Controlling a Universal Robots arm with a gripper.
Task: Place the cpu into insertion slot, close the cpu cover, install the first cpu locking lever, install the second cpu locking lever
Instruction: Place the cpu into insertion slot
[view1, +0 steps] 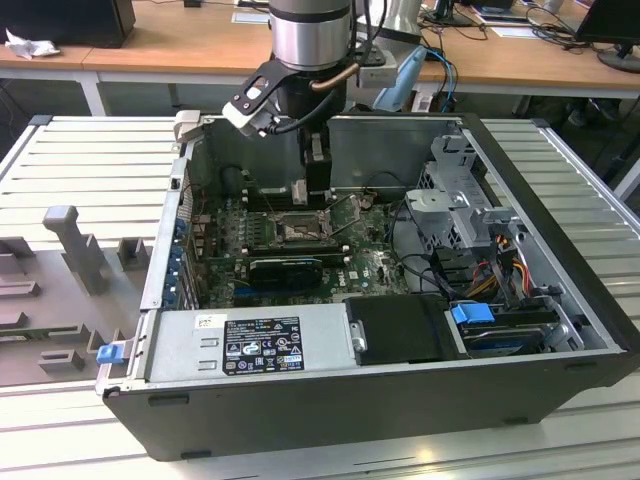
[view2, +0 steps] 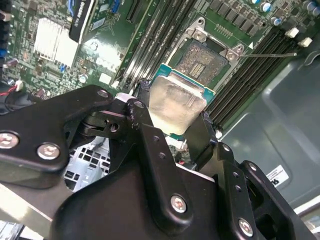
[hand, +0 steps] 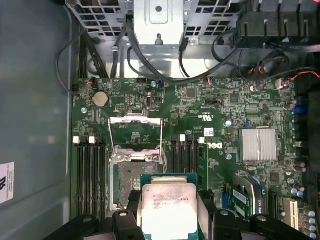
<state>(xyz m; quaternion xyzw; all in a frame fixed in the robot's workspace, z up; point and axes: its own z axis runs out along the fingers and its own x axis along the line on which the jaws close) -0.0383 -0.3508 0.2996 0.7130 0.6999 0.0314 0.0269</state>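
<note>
My gripper (view1: 310, 190) reaches down into the open computer case, shut on the cpu (view2: 175, 102), a flat square chip with a pale metal top on a green base. In both wrist views the chip hangs level between the black fingers (hand: 207, 207), a little above the green board. The insertion slot (hand: 134, 181) has its dark centre uncovered, and the cpu (hand: 167, 207) overlaps its near corner. The cpu cover (hand: 136, 131) is swung open beyond the slot, with thin wire levers (hand: 162, 140) standing along its sides. The slot (view1: 297, 228) sits just below the gripper in the exterior view.
Black memory slots (hand: 90, 170) flank the socket on both sides. A finned heatsink (hand: 257, 145) and a black card (view1: 285, 268) sit on the board nearby. Cables and a metal drive cage (view1: 460, 200) fill one end of the case, and a power supply (view1: 250, 345) the front.
</note>
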